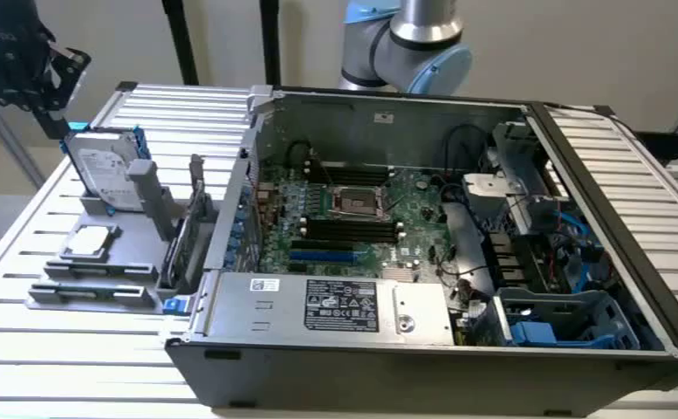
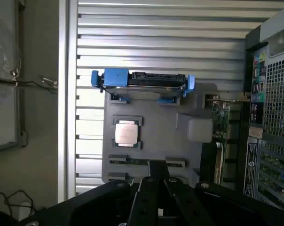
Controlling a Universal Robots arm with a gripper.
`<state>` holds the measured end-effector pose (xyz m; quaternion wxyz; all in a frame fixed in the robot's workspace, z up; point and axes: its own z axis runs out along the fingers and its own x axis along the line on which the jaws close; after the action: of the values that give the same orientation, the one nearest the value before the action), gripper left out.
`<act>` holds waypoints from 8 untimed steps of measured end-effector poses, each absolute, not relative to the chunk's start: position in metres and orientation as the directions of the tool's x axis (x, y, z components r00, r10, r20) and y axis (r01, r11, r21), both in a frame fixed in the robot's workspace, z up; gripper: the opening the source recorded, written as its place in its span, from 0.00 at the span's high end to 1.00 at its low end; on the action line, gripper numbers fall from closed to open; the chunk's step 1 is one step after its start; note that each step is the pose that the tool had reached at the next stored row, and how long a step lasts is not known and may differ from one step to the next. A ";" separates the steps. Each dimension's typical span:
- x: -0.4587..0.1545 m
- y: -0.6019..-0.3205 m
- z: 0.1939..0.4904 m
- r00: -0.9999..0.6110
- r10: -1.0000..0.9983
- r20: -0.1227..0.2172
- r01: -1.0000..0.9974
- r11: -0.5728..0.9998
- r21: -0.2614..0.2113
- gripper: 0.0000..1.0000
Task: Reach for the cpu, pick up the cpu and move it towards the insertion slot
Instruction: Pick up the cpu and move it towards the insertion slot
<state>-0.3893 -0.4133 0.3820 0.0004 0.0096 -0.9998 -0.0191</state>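
The gripper (image 2: 156, 170) hangs clenched, empty, well apart from the cpu (image 2: 127, 133) — upright hard drive (image 2: 144, 83) nearby.

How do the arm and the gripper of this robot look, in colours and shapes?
The arm is a round tube of silver-grey metal, with rounded light-blue caps over its joints. The gripper is matte black, built of flat angular pieces that narrow toward slim fingers. No lettering or marking can be read on either.
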 end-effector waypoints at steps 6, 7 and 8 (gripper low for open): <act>-0.389 -0.413 0.382 -1.000 -0.019 0.000 -0.019 0.999 0.038 0.89; -0.389 -0.413 0.382 -1.000 -0.019 0.001 -0.019 0.999 0.038 0.89; -0.389 -0.413 0.382 -1.000 -0.019 0.000 -0.019 0.999 0.038 0.89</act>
<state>-0.3893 -0.4133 0.3820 0.0004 0.0096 -0.9998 -0.0191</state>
